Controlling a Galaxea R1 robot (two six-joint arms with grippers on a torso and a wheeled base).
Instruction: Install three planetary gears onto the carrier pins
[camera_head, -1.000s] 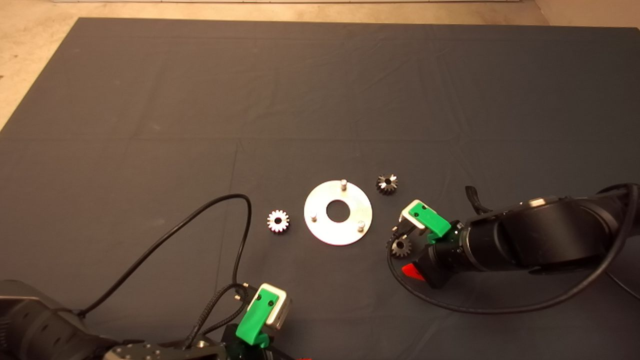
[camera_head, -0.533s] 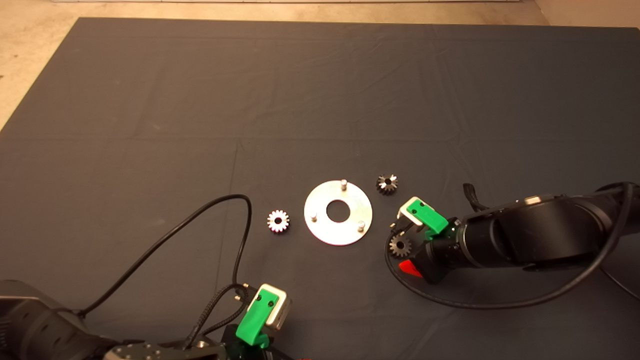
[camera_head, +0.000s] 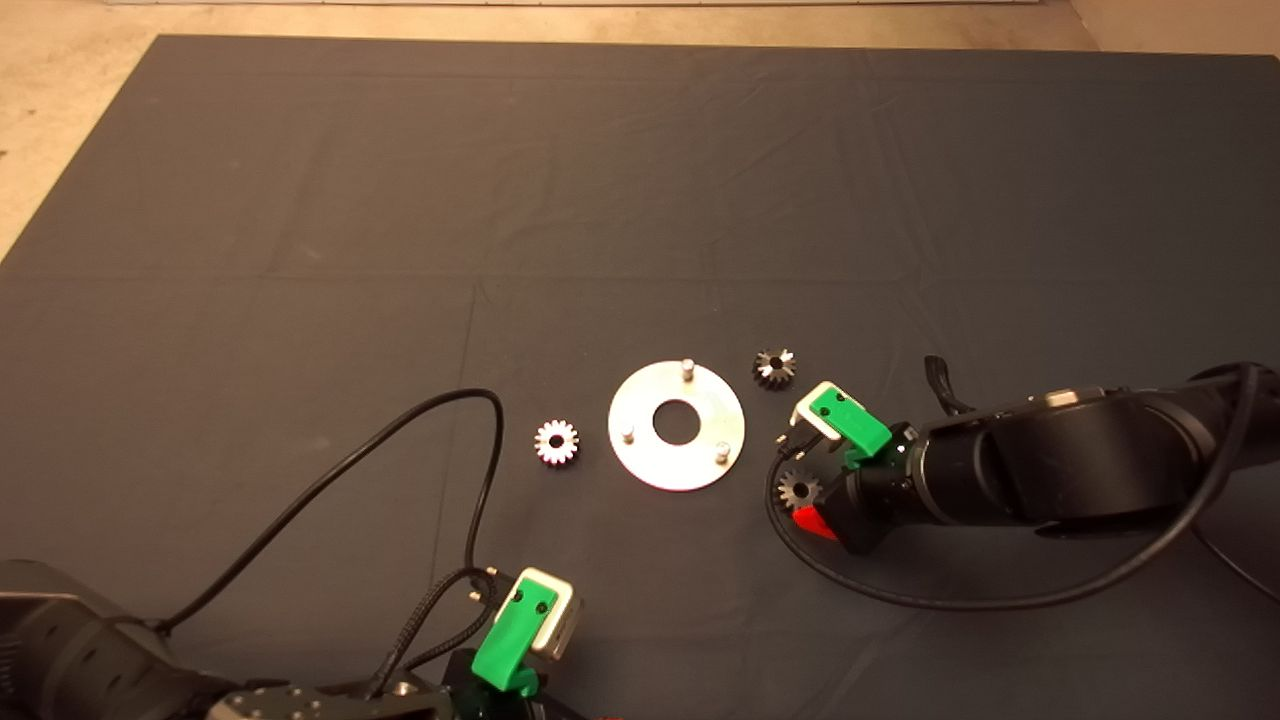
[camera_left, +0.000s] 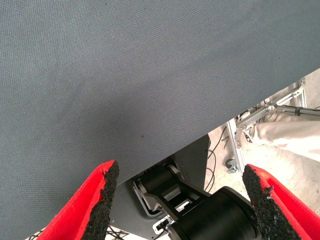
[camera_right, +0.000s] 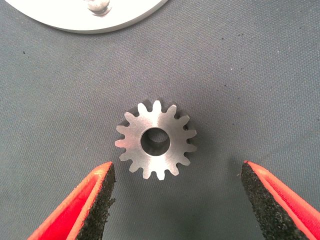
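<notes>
right claw (camera_right: 175, 200) had crept left over nearest gear (camera_right: 156, 139) | fingers spread, ungripped | left claw (camera_left: 180, 200) parked, released

Overhead head view – close wrist views, perhaps downward

Dark mat (camera_head: 300, 200) (creased) — pale floor (camera_head: 60, 120) beyond.

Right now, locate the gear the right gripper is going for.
In the head view, that gear lies flat on the mat right of the disc, below the open right gripper, nearest the disc's lower-right pin.
</notes>
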